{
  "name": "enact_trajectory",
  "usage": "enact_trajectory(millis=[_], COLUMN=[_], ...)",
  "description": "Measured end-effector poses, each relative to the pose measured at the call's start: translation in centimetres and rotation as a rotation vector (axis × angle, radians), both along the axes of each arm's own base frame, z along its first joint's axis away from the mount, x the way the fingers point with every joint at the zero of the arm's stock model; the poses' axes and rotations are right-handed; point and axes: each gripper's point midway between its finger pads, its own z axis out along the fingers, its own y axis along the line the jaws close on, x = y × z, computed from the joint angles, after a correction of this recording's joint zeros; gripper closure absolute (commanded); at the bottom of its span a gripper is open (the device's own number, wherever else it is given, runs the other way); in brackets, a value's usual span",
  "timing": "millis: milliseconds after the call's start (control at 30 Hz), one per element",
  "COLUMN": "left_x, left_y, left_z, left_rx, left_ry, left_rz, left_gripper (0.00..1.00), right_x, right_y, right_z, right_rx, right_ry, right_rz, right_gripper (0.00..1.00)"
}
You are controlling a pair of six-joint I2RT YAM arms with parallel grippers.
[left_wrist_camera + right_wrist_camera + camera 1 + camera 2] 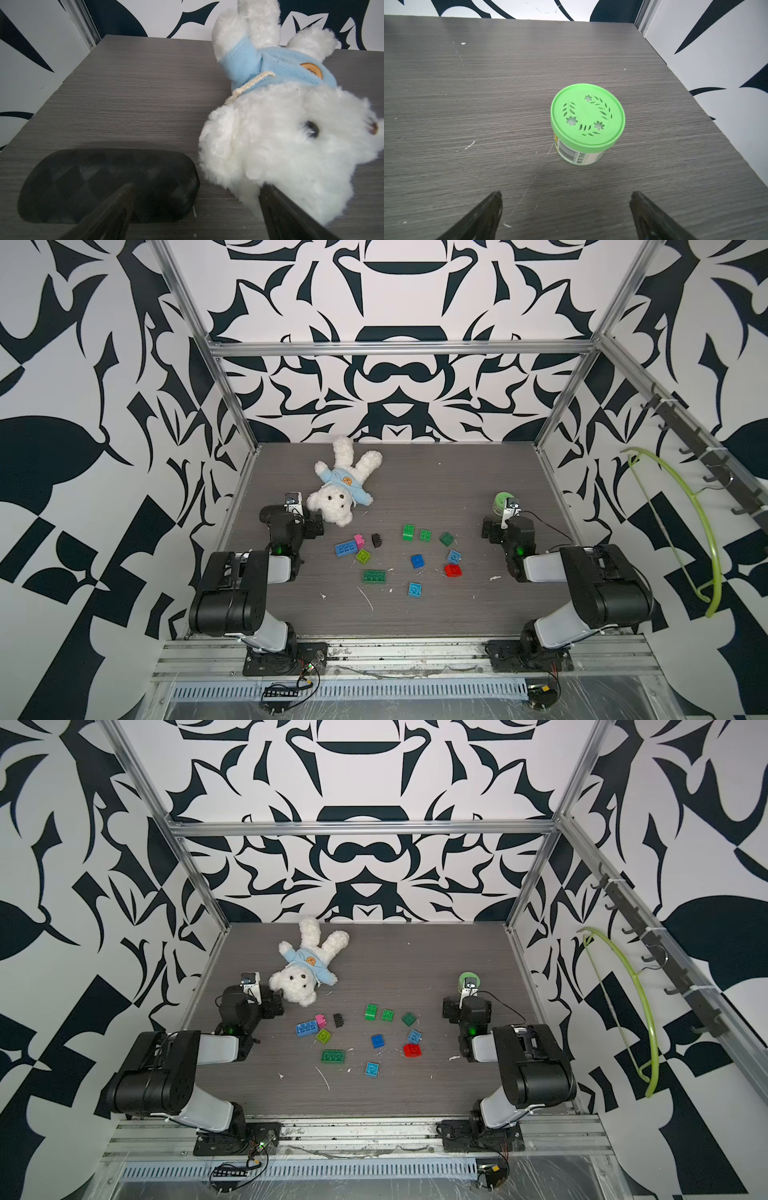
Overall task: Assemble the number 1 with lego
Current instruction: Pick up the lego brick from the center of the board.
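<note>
Several lego bricks lie loose on the grey table between the two arms in both top views. Among them are a long blue brick (346, 548) touching a pink one (359, 540), a black one (377, 540), a lime one (363, 556), a long green one (374, 576), a red one (452, 570) and a green one (371, 1011). No brick shows in either wrist view. My left gripper (196, 188) is open and low over the table, to the left of the bricks. My right gripper (565, 197) is open over bare table, to their right. Neither holds anything.
A white teddy bear (340, 489) in a blue shirt lies by the left gripper, its head (280, 145) against one finger. A black oval case (83, 176) sits in front of that gripper. A green-lidded jar (587, 116) stands ahead of the right gripper. A green hanger (685, 522) hangs on the right wall.
</note>
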Motion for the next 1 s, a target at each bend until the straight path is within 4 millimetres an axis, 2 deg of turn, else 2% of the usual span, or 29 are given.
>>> enact_trajectory(millis=[633, 767, 867, 933, 1000], left_x=[0.0, -0.1, -0.6, -1.0, -1.4], left_y=[0.0, -0.2, -0.2, -0.2, 0.0], left_z=[0.0, 0.2, 1.5, 3.4, 6.2], left_rx=[0.000, -0.002, -0.003, -0.003, -0.002], left_ry=[0.000, -0.001, -0.009, -0.033, -0.082], left_rz=[0.000, -0.009, -0.012, -0.009, 0.002], left_gripper=[0.01, 0.01, 0.01, 0.01, 0.00], right_x=[0.0, 0.0, -0.3, -0.3, -0.4], right_y=[0.0, -0.2, -0.2, -0.2, -0.2], right_z=[0.0, 0.1, 1.1, 2.6, 4.6], right_rx=[0.000, -0.005, -0.008, -0.008, -0.008], right_ry=[0.000, -0.002, -0.008, -0.036, -0.079], right_rz=[0.001, -0.009, -0.010, -0.009, -0.008], right_gripper=[0.00, 0.04, 0.06, 0.06, 0.06])
